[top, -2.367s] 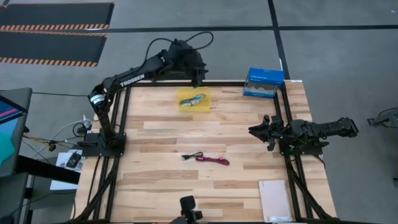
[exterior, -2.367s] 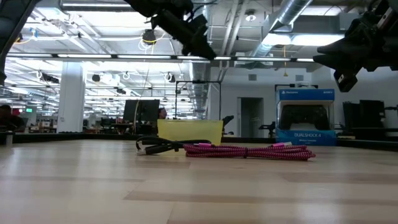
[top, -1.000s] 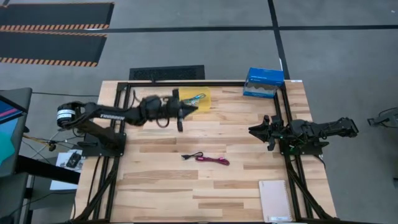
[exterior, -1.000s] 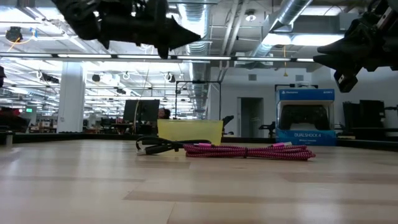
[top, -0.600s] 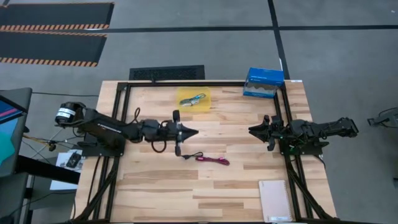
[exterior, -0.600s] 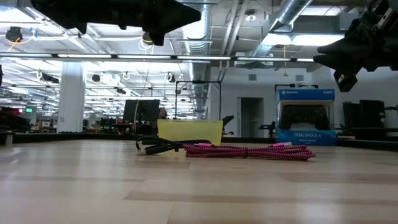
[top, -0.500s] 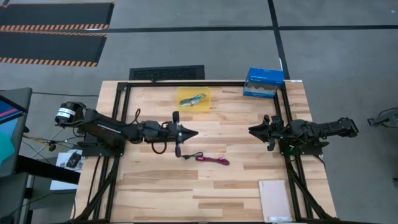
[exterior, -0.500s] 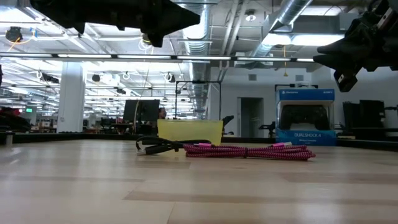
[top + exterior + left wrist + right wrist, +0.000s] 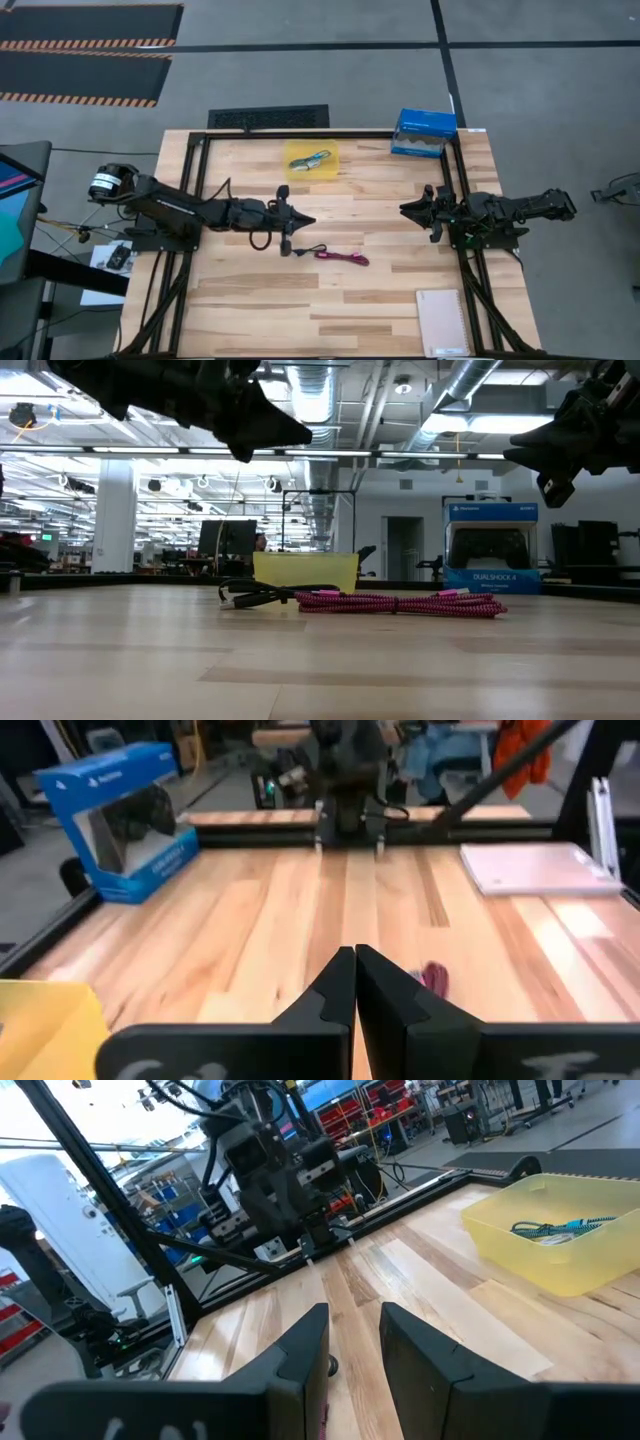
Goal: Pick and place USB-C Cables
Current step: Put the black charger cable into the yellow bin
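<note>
Left arm [image 9: 200,208] lower; 2 cables, seemingly, in bin [image 9: 311,161].

Two dark arms, black cable loops; left hand [image 9: 304,219] tapers to point.

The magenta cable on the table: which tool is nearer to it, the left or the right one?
Left. The left tool hovers just beside the magenta cable, toward the yellow bin. The right tool waits at the table's right edge, somewhat farther away.
</note>
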Tool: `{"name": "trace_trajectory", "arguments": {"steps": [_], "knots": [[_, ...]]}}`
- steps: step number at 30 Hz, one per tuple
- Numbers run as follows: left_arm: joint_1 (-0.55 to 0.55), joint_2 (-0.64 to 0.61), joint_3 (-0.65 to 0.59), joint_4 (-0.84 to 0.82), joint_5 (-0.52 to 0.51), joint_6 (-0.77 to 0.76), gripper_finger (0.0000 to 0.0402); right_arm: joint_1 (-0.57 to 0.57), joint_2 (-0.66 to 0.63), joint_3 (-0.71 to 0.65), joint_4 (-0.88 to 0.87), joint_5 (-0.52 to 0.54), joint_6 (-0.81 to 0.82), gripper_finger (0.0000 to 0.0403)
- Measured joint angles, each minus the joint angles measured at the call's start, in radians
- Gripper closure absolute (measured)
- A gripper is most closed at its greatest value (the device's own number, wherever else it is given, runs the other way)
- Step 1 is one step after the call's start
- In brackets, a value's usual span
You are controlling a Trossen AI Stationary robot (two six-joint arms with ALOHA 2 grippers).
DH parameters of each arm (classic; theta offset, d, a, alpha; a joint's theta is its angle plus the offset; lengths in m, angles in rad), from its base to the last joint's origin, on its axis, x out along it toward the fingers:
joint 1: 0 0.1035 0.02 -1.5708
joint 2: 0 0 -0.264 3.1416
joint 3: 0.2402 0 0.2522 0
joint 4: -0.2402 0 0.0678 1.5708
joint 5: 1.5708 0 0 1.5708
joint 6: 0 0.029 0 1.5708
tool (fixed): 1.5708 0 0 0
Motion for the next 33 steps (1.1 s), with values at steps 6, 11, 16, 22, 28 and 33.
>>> {"name": "trace_trajectory", "arguments": {"steps": [6,11,16,22,28,33], "knots": [[-0.022,0.107,0.001,0.009,0.001,0.000,0.0401,0.000,0.000,0.000,0.000,0.000,0.000,0.0284],[-0.045,0.265,0.000,0.121,0.001,-0.021,0.0401,0.000,0.000,0.000,0.000,0.000,0.000,0.0284],[-0.062,0.397,0.000,0.247,0.001,-0.064,0.0401,0.000,0.000,0.000,0.000,0.000,0.000,0.0284],[-0.063,0.476,0.000,0.308,0.009,-0.132,0.0401,0.000,0.000,0.000,0.000,0.000,0.000,0.0284],[-0.064,0.520,-0.023,0.363,0.022,-0.158,0.0401,0.000,0.000,0.000,0.000,0.000,0.000,0.0284],[-0.068,0.520,-0.032,0.392,0.006,-0.139,0.0401,0.000,0.000,0.000,0.000,0.000,0.000,0.0284]]}}
